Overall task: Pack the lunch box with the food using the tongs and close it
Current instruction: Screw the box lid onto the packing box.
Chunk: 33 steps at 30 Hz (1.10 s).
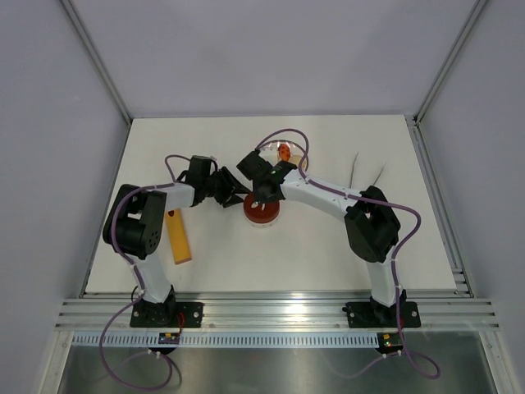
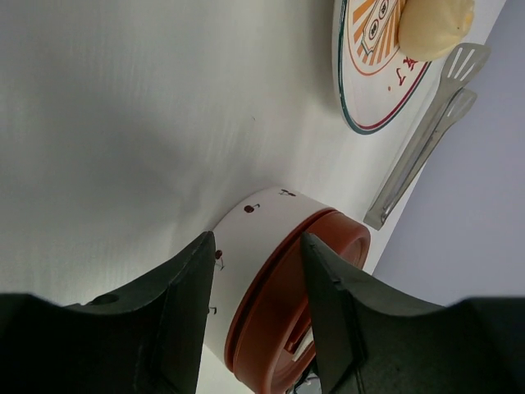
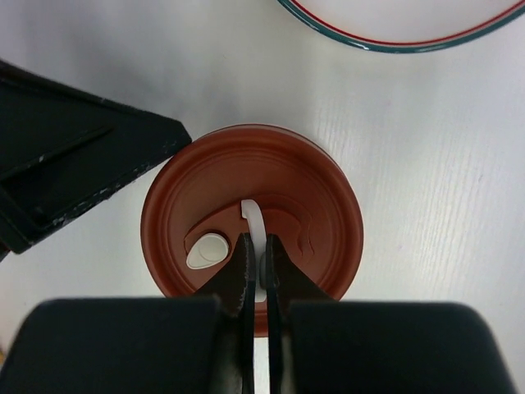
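1. The lunch box [image 1: 261,217] stands near the middle of the table [image 1: 303,254], between the two grippers. Its dark-red lid [image 3: 320,197] sits on top of it, so what is inside is hidden from us.
2. The right gripper [image 3: 260,246] reaches onto the lid from above. Its fingers are pressed together, and they pinch the lid's white curl [image 3: 253,215] between the tips.
3. Just beside this curl we see a small white oval part [image 3: 207,250] on the lid.
4. The left gripper [image 2: 257,238] is at the left side of the lunch box. Its fingers stand apart, and the pale wall of the tin and the rim of the lid show in the gap between them.
5. In the right wrist view, one black fingertip of the left gripper touches the rim of the lid. We cannot tell whether the two fingers really press on the tin.
6. The patterned plate [image 2: 361,98] lies behind the lunch box, partly under the right arm. On it we see a beige food piece [image 2: 435,25] and an orange piece [image 1: 284,150].
7. The tongs [image 2: 426,131] lie flat on the table, just beside the plate on its right side.
8. A yellow-orange bar [image 1: 178,236] lies on the table beside the left arm, well apart from the lunch box.
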{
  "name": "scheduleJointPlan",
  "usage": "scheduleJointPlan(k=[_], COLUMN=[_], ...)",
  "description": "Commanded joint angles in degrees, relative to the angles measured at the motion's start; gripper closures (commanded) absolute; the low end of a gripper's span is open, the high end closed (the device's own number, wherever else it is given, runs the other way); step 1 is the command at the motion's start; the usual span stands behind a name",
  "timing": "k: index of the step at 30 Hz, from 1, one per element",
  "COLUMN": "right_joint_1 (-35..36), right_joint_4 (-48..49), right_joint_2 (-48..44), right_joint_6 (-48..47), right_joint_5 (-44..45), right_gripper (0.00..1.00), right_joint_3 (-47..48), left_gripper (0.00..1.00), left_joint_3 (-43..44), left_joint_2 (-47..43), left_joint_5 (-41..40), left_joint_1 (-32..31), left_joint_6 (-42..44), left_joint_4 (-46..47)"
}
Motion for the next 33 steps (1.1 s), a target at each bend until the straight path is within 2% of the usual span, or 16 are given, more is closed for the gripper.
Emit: scheduleJointPlan(k=[1,6,9,16,19,20,22,23,27,33], right_joint_1=[-0.6,-0.5,-0.6,-0.5,-0.5,-0.5,-0.6,-0.5,-0.6,-0.5], right_joint_4=[-1.9,-3.4,-7.8,-11.5,-11.6,-11.5,-10.5,-10.7,-4.4,3.9], right_joint_2=[-0.6,0.7,2.2,2.1,2.3,2.4,2.5,2.4,-2.6,-11.2], right_joint_6=[11.8,18.8,23.2,29.1,28.1,26.9,20.3,18.6,6.2,-9.0], right_joint_5=[5.2,6.0,7.0,7.3,6.4,6.1,4.6,4.7,3.9,-0.9], right_gripper=[1.0,1.0,1.0,1.0,0.82,0.65,0.51,0.35,0.23,0.24], right_joint_3=[-0.4,-0.2,2.9,3.4,4.6,5.1,6.7,7.3,3.6,-5.3], left_gripper=[0.51,0.52,0.52,0.52,0.52,0.52,0.52,0.52,0.52,0.52], left_joint_3=[-2.8,-3.5,-3.7,-3.2,-2.8,-2.4,-2.0,-1.7,-0.9,-0.6], left_joint_2=[-3.7,-4.1,-4.4,-7.1,-8.7,-9.0,-10.3,-10.9,-12.9,-15.4], left_joint_5=[1.3,-0.1,-1.2,-5.2,-7.0,-7.6,-8.6,-9.0,-10.6,-11.6], left_joint_1=[-0.6,-0.6,-0.6,-0.6,-0.6,-0.6,-0.6,-0.6,-0.6,-0.6], left_joint_6=[-0.6,0.5,1.2,4.5,5.7,6.0,6.9,7.1,8.7,9.6], left_joint_4=[1.9,0.7,-0.7,-5.6,-8.0,-8.4,-10.0,-10.4,-13.3,-15.2])
